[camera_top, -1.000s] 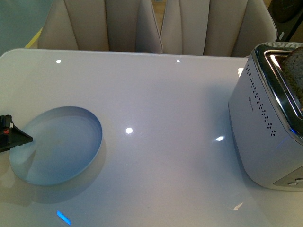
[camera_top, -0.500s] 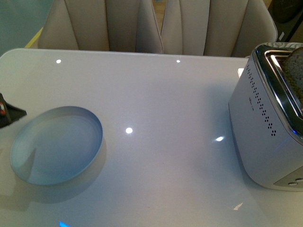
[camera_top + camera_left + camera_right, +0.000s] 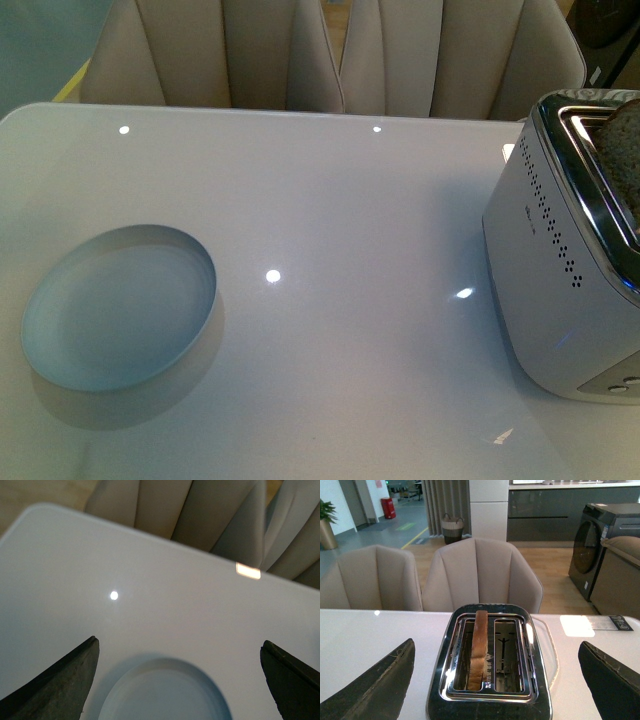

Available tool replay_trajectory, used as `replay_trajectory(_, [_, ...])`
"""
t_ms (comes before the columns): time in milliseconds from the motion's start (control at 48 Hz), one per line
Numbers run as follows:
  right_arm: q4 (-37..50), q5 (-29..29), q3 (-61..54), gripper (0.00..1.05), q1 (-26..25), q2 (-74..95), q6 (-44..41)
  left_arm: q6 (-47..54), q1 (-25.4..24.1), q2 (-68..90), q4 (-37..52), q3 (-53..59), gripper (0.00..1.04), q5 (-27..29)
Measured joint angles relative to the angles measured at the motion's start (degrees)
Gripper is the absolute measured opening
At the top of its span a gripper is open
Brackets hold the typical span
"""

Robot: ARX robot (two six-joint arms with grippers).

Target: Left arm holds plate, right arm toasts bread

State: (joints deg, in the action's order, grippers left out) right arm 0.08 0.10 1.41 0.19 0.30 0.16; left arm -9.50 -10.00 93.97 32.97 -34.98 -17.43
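The pale blue plate (image 3: 118, 305) lies flat on the white table (image 3: 340, 200) at the front left. In the left wrist view the plate (image 3: 162, 695) lies below and between the wide-open jaws of my left gripper (image 3: 180, 652), apart from both. That gripper is out of the front view. The bread slice (image 3: 479, 650) stands upright in one slot of the silver toaster (image 3: 490, 665). My right gripper (image 3: 497, 655) is open above the toaster, empty. In the front view the bread (image 3: 622, 150) pokes out of the toaster (image 3: 565, 260) at the right edge.
Beige padded chairs (image 3: 330, 55) stand behind the table's far edge. The toaster's second slot (image 3: 509, 655) is empty. A washing machine (image 3: 605, 545) and floor lie beyond in the right wrist view.
My left gripper's tip, at the plate's left rim a second ago, has risen and out of the front view. Plate and toaster have not moved.
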Motion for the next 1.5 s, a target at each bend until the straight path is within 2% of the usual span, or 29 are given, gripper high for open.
replay_trajectory(208, [0.0,0.0,0.0,0.96,0.0,0.0,0.0,-10.56,9.6,-18.38,2.08,7.06,0.97,10.05])
replay_trajectory(417, [0.0,0.0,0.0,0.96,0.0,0.0,0.0,-15.63,16.37,-26.88,0.09,11.26,0.97,12.79])
replay_trajectory(458, [0.0,0.0,0.0,0.96,0.0,0.0,0.0,-10.86,18.18,-27.12,7.56,13.92,0.87,20.17])
replay_trajectory(500, [0.0,0.0,0.0,0.96,0.0,0.0,0.0,-3.82,18.8,-27.98,13.4,17.07,0.77,24.74])
replay_trajectory(646, [0.0,0.0,0.0,0.96,0.0,0.0,0.0,6.25,17.35,-33.83,14.82,23.02,0.47,24.46])
replay_trajectory(812, [0.0,0.0,0.0,0.96,0.0,0.0,0.0,8.31,15.28,-40.96,11.85,27.36,0.11,22.38])
replay_trajectory(875, [0.0,0.0,0.0,0.96,0.0,0.0,0.0,8.35,14.47,-42.99,10.73,28.24,0.03,21.29])
replay_trajectory(917, [0.0,0.0,0.0,0.96,0.0,0.0,0.0,8.63,12.66,-44.48,9.79,28.81,0.03,18.47])
replay_trajectory(1021, [0.0,0.0,0.0,0.96,0.0,0.0,0.0,8.68,10.34,-48.19,7.5,30.23,0.03,17.92])
replay_trajectory(1125, [0.0,0.0,0.0,0.96,0.0,0.0,0.0,8.7,10.25,-51.45,5.51,31.47,0.03,17.42])
replay_trajectory(1208, [0.0,0.02,0.0,0.96,0.0,0.0,0.0,8.76,10.23,-52.22,7.3,33.57,0.03,17.44])
replay_trajectory(1500, [0.0,0.0,0.0,0.96,0.0,-0.02,0.0,8.85,10.21,-65.66,-5.07,34.23,0.03,17.44])
